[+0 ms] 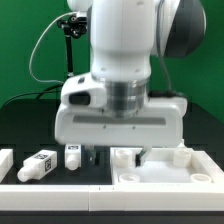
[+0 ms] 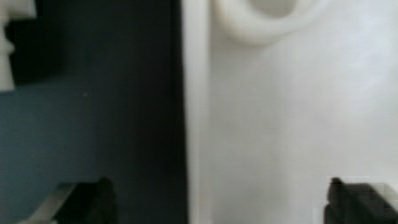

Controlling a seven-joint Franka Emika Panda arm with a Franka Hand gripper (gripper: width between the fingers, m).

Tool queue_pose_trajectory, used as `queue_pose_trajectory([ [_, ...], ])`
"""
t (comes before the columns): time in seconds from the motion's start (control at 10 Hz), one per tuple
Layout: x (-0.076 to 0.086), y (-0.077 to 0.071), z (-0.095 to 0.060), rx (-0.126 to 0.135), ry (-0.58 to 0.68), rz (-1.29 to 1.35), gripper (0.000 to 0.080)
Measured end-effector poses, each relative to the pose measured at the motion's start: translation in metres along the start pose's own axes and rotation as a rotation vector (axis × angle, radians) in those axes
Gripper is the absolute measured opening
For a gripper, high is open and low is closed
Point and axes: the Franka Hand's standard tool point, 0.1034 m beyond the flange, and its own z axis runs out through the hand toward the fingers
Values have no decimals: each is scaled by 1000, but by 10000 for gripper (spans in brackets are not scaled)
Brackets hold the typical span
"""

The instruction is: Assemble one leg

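Observation:
Two white legs lie on the dark table at the exterior view's left: one lying on its side with its tag up (image 1: 40, 165) and one with its round end toward the camera. My gripper (image 1: 118, 157) is low over the left edge of the large white tray-shaped panel (image 1: 170, 165), to the right of the legs. In the wrist view the gripper (image 2: 222, 205) is open and empty. Its dark fingertips (image 2: 80, 203) straddle the panel's edge (image 2: 285, 120). No leg lies between the jaws.
A long white rail (image 1: 60, 186) runs along the table's front. The panel has a round hole (image 2: 267, 25) and raised corner pieces (image 1: 180, 155). A white part (image 2: 13, 50) shows at the wrist view's edge over the dark table. A black stand (image 1: 68, 30) rises behind.

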Motion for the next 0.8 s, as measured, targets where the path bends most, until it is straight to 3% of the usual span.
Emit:
queue_pose_trajectory([
  [0.2,-23,-12,-23,12,0,71,645],
  [0.3,-25,-12,-27,27,6,107,645],
  [0.7,-28,-15,-24,23,-1,91,649],
  [0.8,-46,-25,-29,21,-11,41,649],
])
